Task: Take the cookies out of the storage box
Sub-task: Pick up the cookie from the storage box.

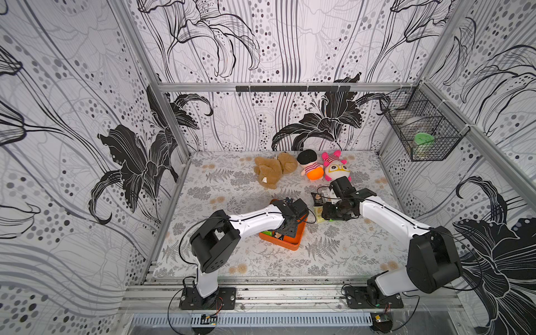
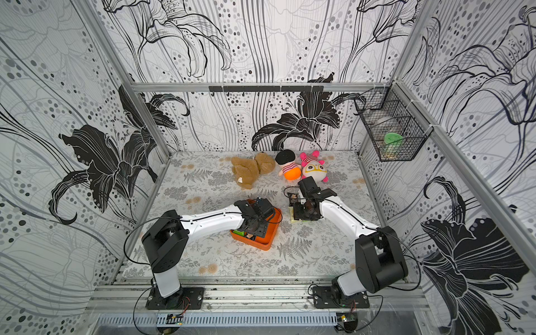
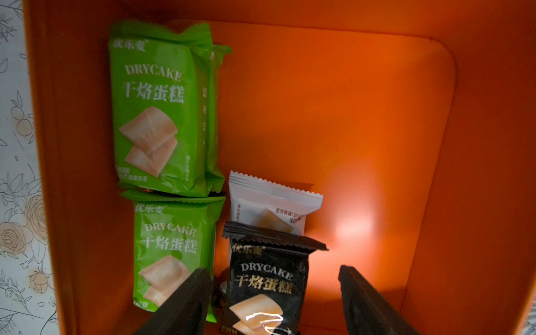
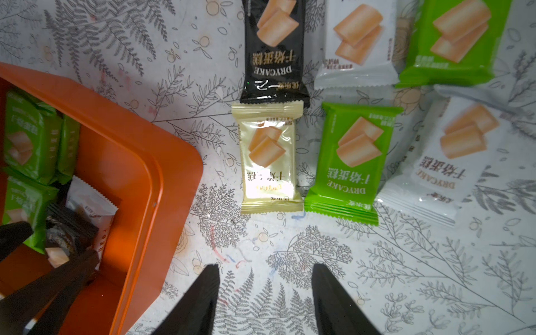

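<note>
Top views: left arm (image 1: pixel 255 219) covers most of orange box (image 1: pixel 290 245); you get only green wrapper (image 1: pixel 268 233) sliver and bit of black packet inside. Right arm (image 1: pixel 383 214) hides most packets on worktop (image 1: pixel 236 271); cream packet (image 1: pixel 319 216) edge peeks out. Basket (image 1: pixel 435 145) contents too small to tell.

Left wrist view: black packet (image 3: pixel 266 284) cut by picture edge. White packet (image 3: pixel 269 200) half under it. Rear green packet (image 3: pixel 213 116) mostly behind front green packet (image 3: pixel 156 116). You can't tell whether left hand (image 3: pixel 274 269) touches black packet.

Enclosure walls (image 1: pixel 261 43) carry black-and-white lily wallpaper within aluminium framing (image 1: pixel 203 86). Counter (image 1: pixel 232 261) covered in grey fern print. Black hook rail (image 1: pixel 293 88) on rear wall; wire basket (image 1: pixel 426 136) mounted at right.
</note>
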`<state>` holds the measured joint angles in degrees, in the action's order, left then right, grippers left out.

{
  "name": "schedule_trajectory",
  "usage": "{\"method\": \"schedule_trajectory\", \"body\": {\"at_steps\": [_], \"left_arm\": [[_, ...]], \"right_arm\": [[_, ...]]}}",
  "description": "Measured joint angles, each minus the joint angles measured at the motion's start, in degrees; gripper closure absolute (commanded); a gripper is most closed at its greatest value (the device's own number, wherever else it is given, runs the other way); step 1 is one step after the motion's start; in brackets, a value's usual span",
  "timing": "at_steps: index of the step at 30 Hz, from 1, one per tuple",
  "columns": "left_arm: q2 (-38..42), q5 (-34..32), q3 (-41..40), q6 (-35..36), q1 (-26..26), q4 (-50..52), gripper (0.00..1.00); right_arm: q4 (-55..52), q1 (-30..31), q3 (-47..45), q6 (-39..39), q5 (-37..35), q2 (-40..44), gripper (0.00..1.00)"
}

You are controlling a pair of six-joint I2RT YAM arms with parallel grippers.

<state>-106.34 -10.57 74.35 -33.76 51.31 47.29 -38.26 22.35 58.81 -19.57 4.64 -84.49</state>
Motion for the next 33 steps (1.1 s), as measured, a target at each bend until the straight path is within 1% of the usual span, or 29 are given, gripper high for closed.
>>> {"method": "schedule_trajectory", "body": {"at_steps": [6, 9, 11, 15, 17, 21, 23, 33], "left_arm": [[-0.13, 1.18, -1.84, -0.04, 0.00, -0.98, 0.28], [-0.13, 1.64, -2.60, -0.09, 0.00, -1.60, 0.33], [-0.13, 1.99, -3.10, -0.22, 0.00, -2.25, 0.40], [-0.13, 2.73, -4.37, -0.50, 0.02, -3.54, 0.43], [-0.13, 2.91, -4.72, -0.72, 0.00, -3.96, 0.47], [-0.15, 3.13, -4.72, -0.96, 0.00, -4.39, 0.49], [-0.15, 3.13, -4.72, -1.11, 0.00, -4.44, 0.51], [-0.15, 2.93, -3.61, -1.53, 0.00, -3.61, 0.52]], "right_arm": [[-0.02, -0.28, -0.02, 0.61, -0.87, 0.02, 0.43], [-0.02, -0.37, -0.07, 0.85, -1.05, 0.02, 0.43], [-0.02, -0.42, -0.20, 0.85, -1.11, 0.02, 0.43], [-0.02, -0.44, -0.85, 0.96, -1.27, 0.02, 0.43], [-0.04, -0.44, -1.20, 1.05, -1.29, 0.02, 0.43], [-0.04, -0.44, -1.38, 1.07, -1.42, 0.04, 0.43], [-0.07, -0.44, -1.40, 1.07, -1.46, 0.11, 0.43], [-0.28, -0.48, -1.40, 1.33, -2.10, 0.46, 0.43]]}}
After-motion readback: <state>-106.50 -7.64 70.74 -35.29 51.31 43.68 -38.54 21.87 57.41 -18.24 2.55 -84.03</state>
